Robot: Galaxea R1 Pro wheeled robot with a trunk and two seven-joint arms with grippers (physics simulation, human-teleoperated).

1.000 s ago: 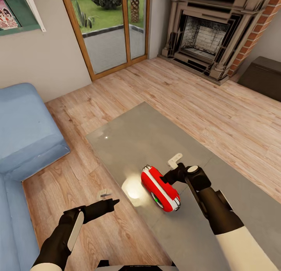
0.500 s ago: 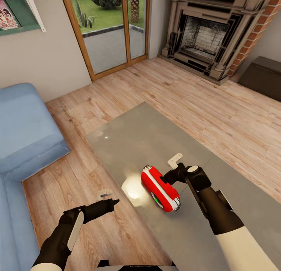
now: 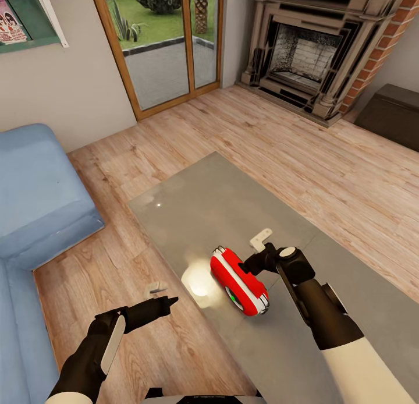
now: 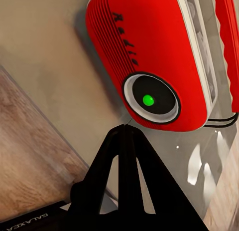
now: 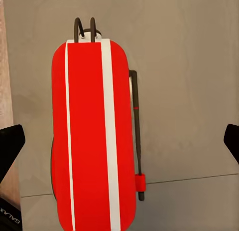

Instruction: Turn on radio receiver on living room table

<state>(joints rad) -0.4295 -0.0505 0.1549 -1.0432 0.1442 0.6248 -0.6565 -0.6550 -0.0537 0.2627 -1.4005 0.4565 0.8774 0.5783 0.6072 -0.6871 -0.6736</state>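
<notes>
Where the light wood floor [image 3: 302, 153] spreads out, the living room holds a blue sofa [image 3: 35, 218] on the robot's left side. A brick fireplace [image 3: 314, 49] stands at the far end, with a wood-framed glass door [image 3: 163, 49] beside it. A dark brown cabinet [image 3: 393, 116] sits past the fireplace on the right.

Next comes the table [image 3: 198, 206], big and low, with a shiny grey top that reflects a bright spot of light. It stretches from the middle of the head view down to the near right corner.

On the table, near its left edge, stands the radio receiver [image 3: 238, 282]. It is a small red box with white trim. Its front has a round dial with a green dot glowing in the middle, which shows well in the left wrist view [image 4: 149, 99]. From the right wrist view the red top with white stripes [image 5: 94, 136] shows, with a thin dark handle on top and a thin rod along one side.

Just behind the radio is the right gripper [image 3: 251, 263], very close to its back. Its fingers are spread wide, one at each side edge of the right wrist view, and they hold nothing.

Out over the floor, beside the table, hangs the left gripper [image 3: 169, 301]. Its fingers [image 4: 124, 156] are pressed together to a point, aimed at the dial, and they hold nothing.
</notes>
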